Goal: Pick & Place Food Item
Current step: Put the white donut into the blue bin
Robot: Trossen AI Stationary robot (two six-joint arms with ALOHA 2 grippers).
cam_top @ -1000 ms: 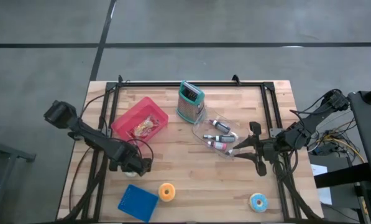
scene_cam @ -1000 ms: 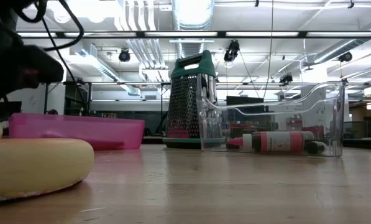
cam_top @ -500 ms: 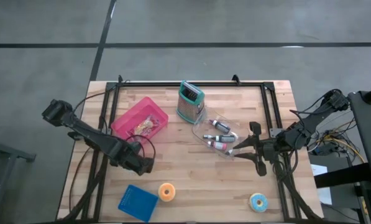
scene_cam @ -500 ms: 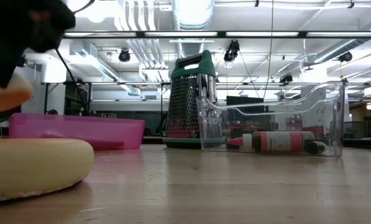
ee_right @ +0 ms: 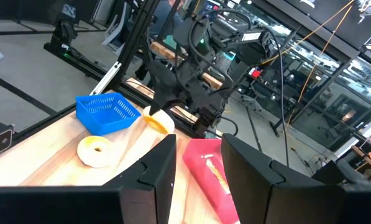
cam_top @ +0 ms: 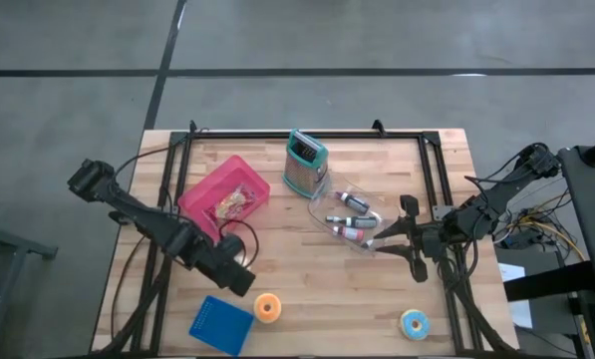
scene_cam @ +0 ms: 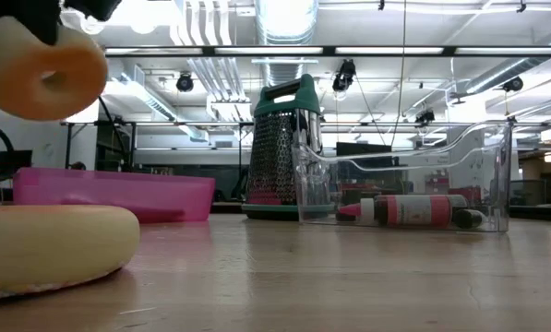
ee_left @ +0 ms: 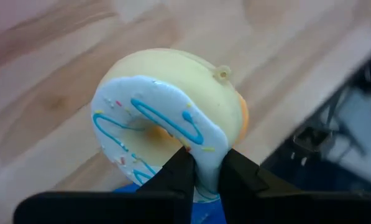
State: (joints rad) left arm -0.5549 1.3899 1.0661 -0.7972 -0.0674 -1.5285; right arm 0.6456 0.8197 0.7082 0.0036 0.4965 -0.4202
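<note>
Donut (ee_left: 166,124) hangs pinched by its rim in the left gripper (ee_left: 201,171), lifted off the table (cam_top: 307,284). Blue basket (cam_top: 220,324) lies just beside and below, nearest this arm. Right gripper (cam_top: 377,242) waits by the clear bin (cam_top: 349,221), fingers parted, empty.
</note>
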